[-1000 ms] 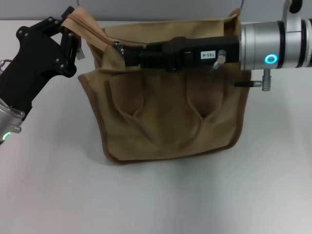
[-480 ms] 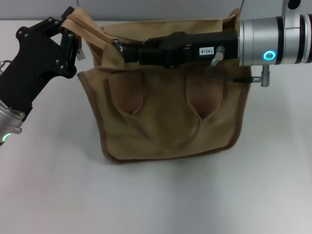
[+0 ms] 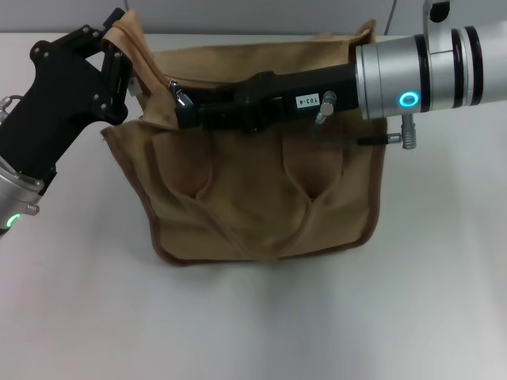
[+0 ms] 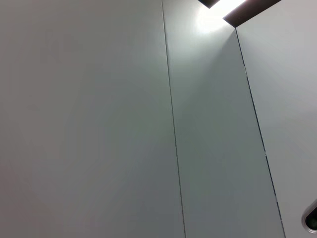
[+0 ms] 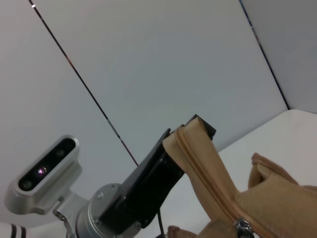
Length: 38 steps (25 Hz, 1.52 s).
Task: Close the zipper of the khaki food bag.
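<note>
The zipper (image 3: 158, 71) runs along the top edge of the khaki food bag (image 3: 253, 182), at the far side of the bag in the head view. Its silver pull tab (image 3: 177, 96) sits near the bag's left end, just in front of the raised corner. In the right wrist view the zipper teeth (image 5: 208, 188) run down the upstanding khaki corner to the metal slider (image 5: 242, 229).

The right hand (image 3: 184, 107) reaches across the bag's top from the right, its black fingers part open at the pull tab. The left hand (image 3: 119, 59) is at the bag's far-left corner, pinched narrow on the fabric and holding that corner up.

The bag is tan canvas with darker brown piping and 2 strap handles (image 3: 261, 198) lying flat on its front panel. It rests on the white table (image 3: 317, 317). Open table lies in front of the bag and to both sides; the bag's far edge lies close to the table's back edge. The left wrist view shows only a grey panelled wall (image 4: 99, 124).
</note>
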{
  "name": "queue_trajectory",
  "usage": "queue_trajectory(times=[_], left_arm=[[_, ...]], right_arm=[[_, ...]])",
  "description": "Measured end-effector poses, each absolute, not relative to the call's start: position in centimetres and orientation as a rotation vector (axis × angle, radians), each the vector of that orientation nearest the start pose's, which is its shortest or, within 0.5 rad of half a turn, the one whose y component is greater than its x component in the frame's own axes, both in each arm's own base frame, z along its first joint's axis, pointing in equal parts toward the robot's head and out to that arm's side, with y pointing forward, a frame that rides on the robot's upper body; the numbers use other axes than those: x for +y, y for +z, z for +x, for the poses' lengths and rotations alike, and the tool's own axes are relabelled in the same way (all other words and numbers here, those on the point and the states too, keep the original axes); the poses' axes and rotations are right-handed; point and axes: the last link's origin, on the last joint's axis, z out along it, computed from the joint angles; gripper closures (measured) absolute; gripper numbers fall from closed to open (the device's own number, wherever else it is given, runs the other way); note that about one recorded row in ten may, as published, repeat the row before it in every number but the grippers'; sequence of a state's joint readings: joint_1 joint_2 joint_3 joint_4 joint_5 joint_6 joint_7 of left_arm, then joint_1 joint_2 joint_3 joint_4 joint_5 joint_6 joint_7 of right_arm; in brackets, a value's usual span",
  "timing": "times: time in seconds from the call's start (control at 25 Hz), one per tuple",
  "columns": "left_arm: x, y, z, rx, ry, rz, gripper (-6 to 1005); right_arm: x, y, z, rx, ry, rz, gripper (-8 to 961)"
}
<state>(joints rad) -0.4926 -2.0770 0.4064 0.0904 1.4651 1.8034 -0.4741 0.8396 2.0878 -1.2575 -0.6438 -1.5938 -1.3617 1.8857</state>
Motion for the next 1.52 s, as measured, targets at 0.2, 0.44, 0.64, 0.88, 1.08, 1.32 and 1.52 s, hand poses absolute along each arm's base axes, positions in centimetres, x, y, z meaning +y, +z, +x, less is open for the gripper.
queue_trajectory(times=[0.2, 0.44, 0.64, 0.88, 1.08, 1.32, 1.52], left_arm=[[29.5, 0.8, -25.4, -0.088, -1.300, -1.923, 980], [29.4, 0.6, -25.3, -0.089, -1.304, -1.931, 980], [29.3, 0.5, -25.3, -0.092, -1.310, -1.930, 980], [29.2, 0.6, -25.5, -0.094, -1.304, -1.922, 980], [29.3, 0.9, -25.8, -0.109, -1.295, -1.904, 980], [29.2, 0.9, -26.1, -0.121, -1.283, -1.898, 980], [29.3, 0.9, -26.3, -0.130, -1.272, -1.898, 980]], right_arm=[[37.7, -5.9, 9.7, 0.866, 0.846, -2.994, 625], [38.0, -5.9, 9.7, 0.894, 0.840, -2.972, 631], [38.0, -5.9, 9.8, 0.888, 0.829, -2.971, 829], [37.9, -5.6, 10.3, 0.858, 0.832, -2.963, 950], [37.6, -4.9, 11.5, 0.855, 0.847, -2.925, 950], [36.8, -4.0, 13.9, 0.894, 0.857, -2.863, 950], [36.3, -2.7, 15.9, 0.917, 0.896, -2.792, 951]])
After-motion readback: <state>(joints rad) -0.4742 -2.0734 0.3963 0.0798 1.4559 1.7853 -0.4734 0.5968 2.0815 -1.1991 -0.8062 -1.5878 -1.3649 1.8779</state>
